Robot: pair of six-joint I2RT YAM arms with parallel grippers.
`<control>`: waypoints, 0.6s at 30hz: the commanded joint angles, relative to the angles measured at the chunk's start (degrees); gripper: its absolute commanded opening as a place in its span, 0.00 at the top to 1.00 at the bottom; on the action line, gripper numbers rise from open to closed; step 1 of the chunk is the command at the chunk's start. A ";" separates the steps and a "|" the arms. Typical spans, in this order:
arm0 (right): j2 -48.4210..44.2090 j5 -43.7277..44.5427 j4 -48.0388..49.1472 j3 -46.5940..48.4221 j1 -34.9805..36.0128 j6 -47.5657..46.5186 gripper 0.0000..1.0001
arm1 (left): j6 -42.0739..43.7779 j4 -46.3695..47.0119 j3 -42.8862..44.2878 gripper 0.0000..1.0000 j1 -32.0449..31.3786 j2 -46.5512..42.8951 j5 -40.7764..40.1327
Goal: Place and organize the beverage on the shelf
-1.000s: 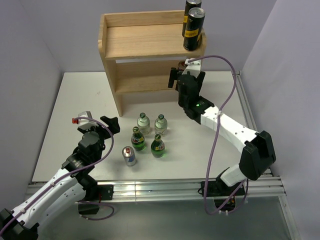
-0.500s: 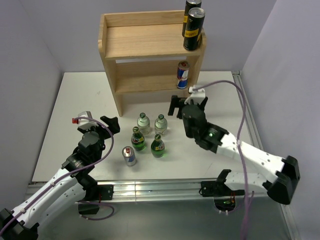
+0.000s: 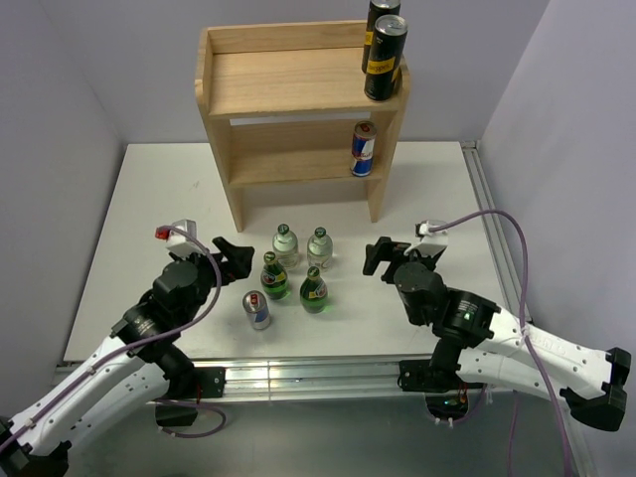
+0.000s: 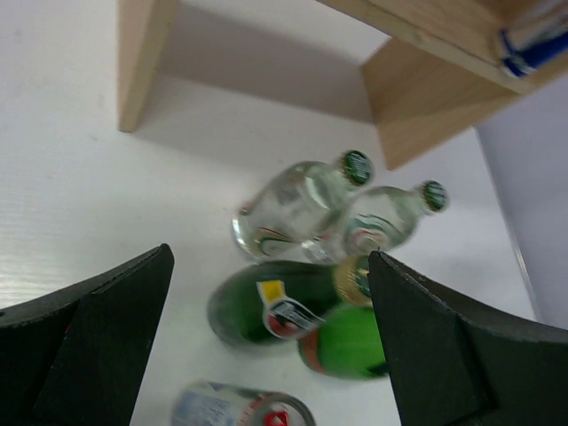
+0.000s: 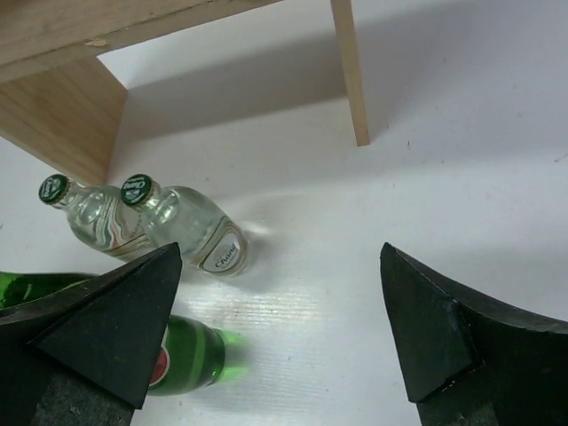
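Looking down from above, the left gripper (image 3: 238,254) hangs at the lower left of the frame. Its fingers are spread wide with nothing between them, and it points at the drinks in the middle of the table (image 3: 139,199). Just to its right a silver can (image 3: 257,310) stands upright, the lowest of that cluster. Above it come the left green bottle (image 3: 273,276) and the right green bottle (image 3: 314,290). Higher again are the left clear bottle (image 3: 285,245) and the right clear bottle (image 3: 319,246), side by side and all upright, close together.

The shelf (image 3: 278,84) stands at the upper centre of the frame, beyond the bottles. Its top tier is bare wood across the left and middle. At the right end of that tier a black can (image 3: 385,58) stands, with a second black can (image 3: 378,18) right behind it. On the lower tier, also at the right end, a blue can (image 3: 364,149) stands upright.

Right of the bottles, and apart from them, the right gripper (image 3: 386,250) hovers well above the table, fingers parted and empty.
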 commanded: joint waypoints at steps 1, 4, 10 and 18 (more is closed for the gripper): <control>-2.61 2.32 -2.27 -1.87 0.55 3.59 0.00 | -2.66 -5.14 5.52 0.01 -2.63 -1.67 5.10; -3.58 2.41 -2.62 -3.10 0.46 4.29 0.00 | -5.90 -10.50 10.69 0.02 -4.74 0.96 7.13; -7.17 2.85 -3.94 -4.59 0.46 5.35 0.00 | -11.79 -19.91 12.73 0.02 -10.81 1.94 2.47; -11.05 3.03 -5.96 -6.44 0.46 7.02 0.00 | -27.25 -26.50 7.72 0.03 -25.91 4.83 -14.88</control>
